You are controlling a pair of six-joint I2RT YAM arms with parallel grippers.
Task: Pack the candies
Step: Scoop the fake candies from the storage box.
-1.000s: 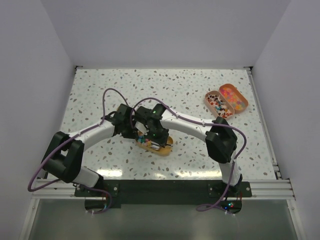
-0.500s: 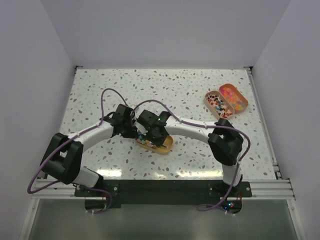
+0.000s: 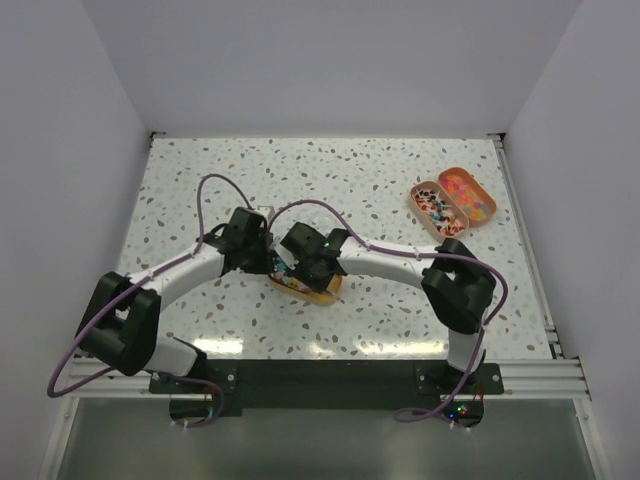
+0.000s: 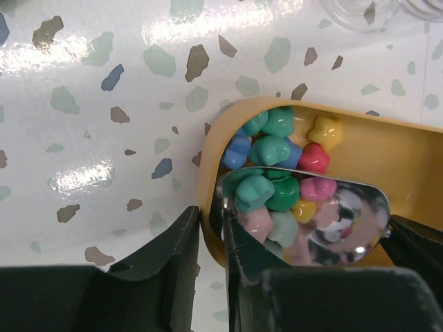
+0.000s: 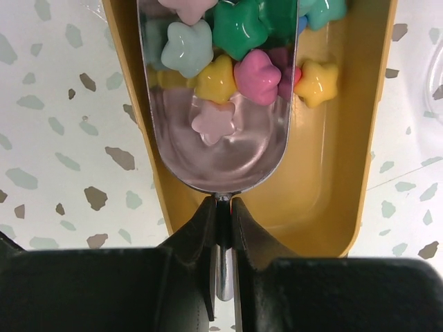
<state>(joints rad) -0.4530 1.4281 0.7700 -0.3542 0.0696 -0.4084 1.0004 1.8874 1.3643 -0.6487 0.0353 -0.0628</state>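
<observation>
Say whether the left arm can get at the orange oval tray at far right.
Probably not: the left gripper straddles the yellow oval tray's rim, and the right arm lies between it and the orange tray.

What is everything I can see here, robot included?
table: one, white with coloured flecks, under everything.
mustard tray: one, yellow-brown, centre of the table, below both grippers.
candies: many; green, teal, pink, yellow, blue, red; in the mustard tray and on the scoop, more in the two far trays.
scoop: one, shiny metal, over the mustard tray, loaded with candies.
pink tray: one, far right, holding mostly dark and red candies.
orange tray: one, beside the pink tray, holding bright candies.
clear round container: at least one, only partly in view, beyond the mustard tray.
left gripper: black, fingers astride the mustard tray's end wall.
right gripper: black, shut on the scoop's handle.
</observation>
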